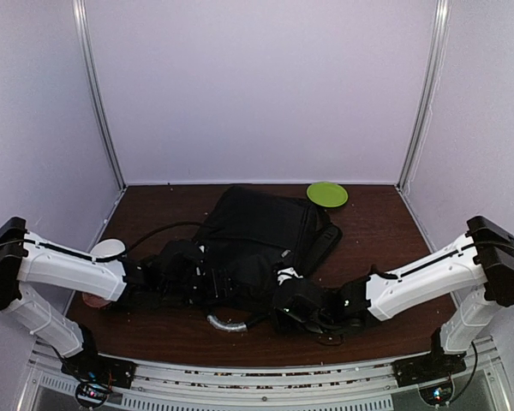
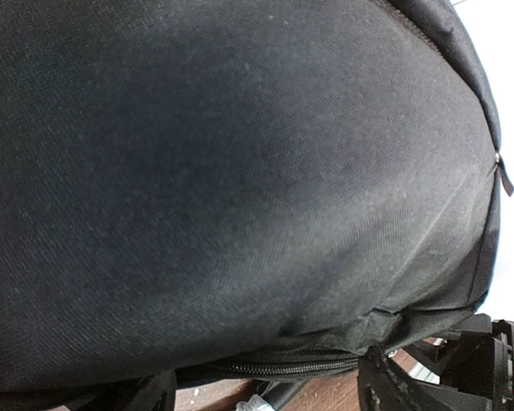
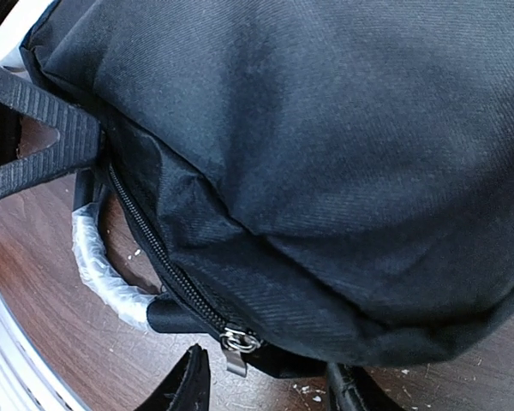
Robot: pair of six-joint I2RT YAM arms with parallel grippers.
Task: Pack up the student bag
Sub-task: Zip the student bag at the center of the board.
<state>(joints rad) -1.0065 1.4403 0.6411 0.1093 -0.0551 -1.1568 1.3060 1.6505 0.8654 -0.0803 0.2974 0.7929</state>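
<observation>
Right jaws spread at a zipper pull point(image 3: 233, 342), left jaws seemingly spread, against the bulging black student bag point(image 3: 325, 154).

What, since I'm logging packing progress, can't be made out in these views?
1. Inside of the student bag: every view, its black fabric covers it.
2. White round object: top view, partly under the left arm, too small to name.
3. Left gripper, right gripper: wrist views cut the fingers off at the bottom edge; top view, black against the bag.

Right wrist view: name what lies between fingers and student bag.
The student bag's metal zipper pull, just above the right fingers; the right wrist view shows it.
</observation>
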